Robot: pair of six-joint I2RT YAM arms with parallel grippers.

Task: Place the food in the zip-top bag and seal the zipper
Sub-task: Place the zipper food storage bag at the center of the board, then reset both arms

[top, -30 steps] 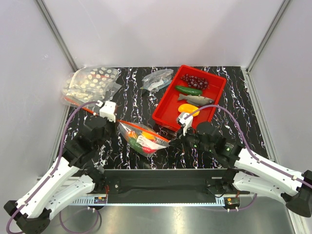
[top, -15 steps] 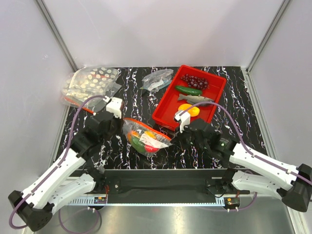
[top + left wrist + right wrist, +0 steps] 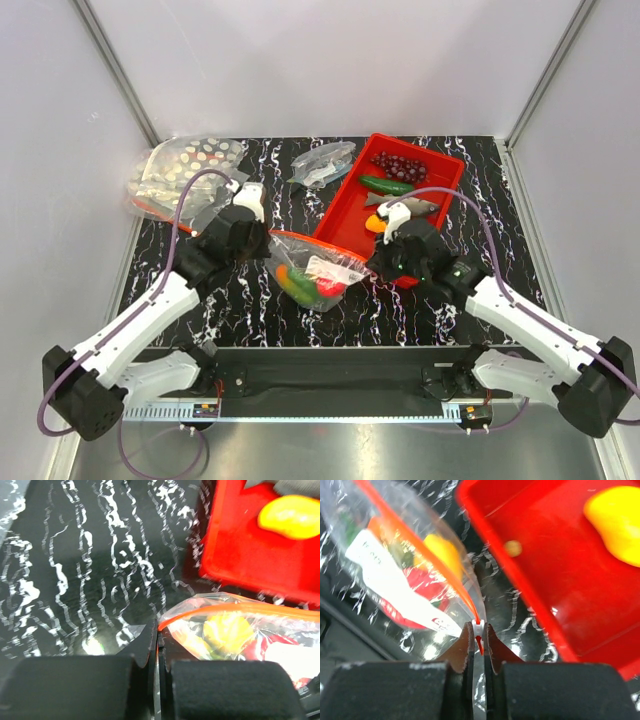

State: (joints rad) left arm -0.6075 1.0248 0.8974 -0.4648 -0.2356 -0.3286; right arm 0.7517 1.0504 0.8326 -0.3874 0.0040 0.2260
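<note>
**Item: zip-top bag [image 3: 315,270], partly filled.** It hangs between my two grippers just in front of the red tray [image 3: 345,222], with its mouth edge uppermost. Through the film I see a lemon [image 3: 227,629], a green cucumber [image 3: 298,287] and a red piece [image 3: 331,288].

**Holds.** The left gripper [image 3: 157,645] is pinched tight on the left end of the orange zipper [image 3: 235,608]. The right gripper [image 3: 478,632] is pinched on the right end. Both pairs of jaws are almost touching, with only film between them.

**Handling.** I judge the film to be thin, limp, slippery and easy to tear. The load is light, but it sags the belly of the bag. The stiffer zipper strip is the only sound place to grip. The corners suit stretching the mouth.

**Not yet bagged, in the tray.** Purple grapes [image 3: 398,165], a second cucumber [image 3: 387,185], a grey fish [image 3: 402,204] and a mango [image 3: 615,522].

**Surface.** A black table [image 3: 265,165] veined with white, glossy and flat.

**Room.** Plain pale walls on three sides. Spotted clear bags [image 3: 190,170] lie at the far left. A small greyish bag [image 3: 322,163] lies behind the tray's left corner.
</note>
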